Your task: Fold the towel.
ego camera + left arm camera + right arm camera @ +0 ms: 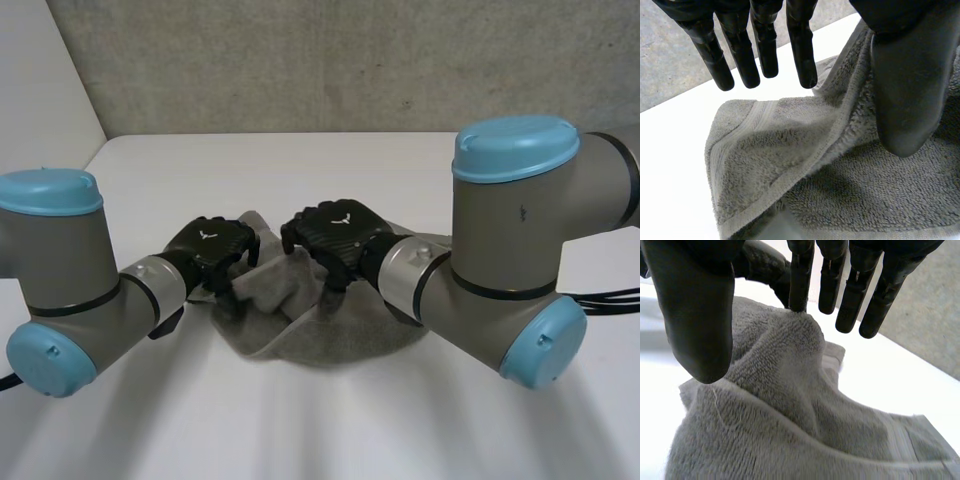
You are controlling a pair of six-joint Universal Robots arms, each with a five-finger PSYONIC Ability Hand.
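The fingers (762, 50) of the left hand (212, 248) are hanging straight, apart from the thumb and gripping nothing, over a hemmed edge of the towel (300, 335). The right hand (335, 235) is likewise hanging open, one fingertip (800, 290) touching a raised ridge. The towel is lying bunched at the middle of the table (300, 430). Folding seems to be only beginning; next, each hand needs a firm pinch on a corner.

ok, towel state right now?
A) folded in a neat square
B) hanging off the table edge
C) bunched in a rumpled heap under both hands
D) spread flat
C: the grey towel lies rumpled in ridges on the white table, with the left hand and the right hand over it.
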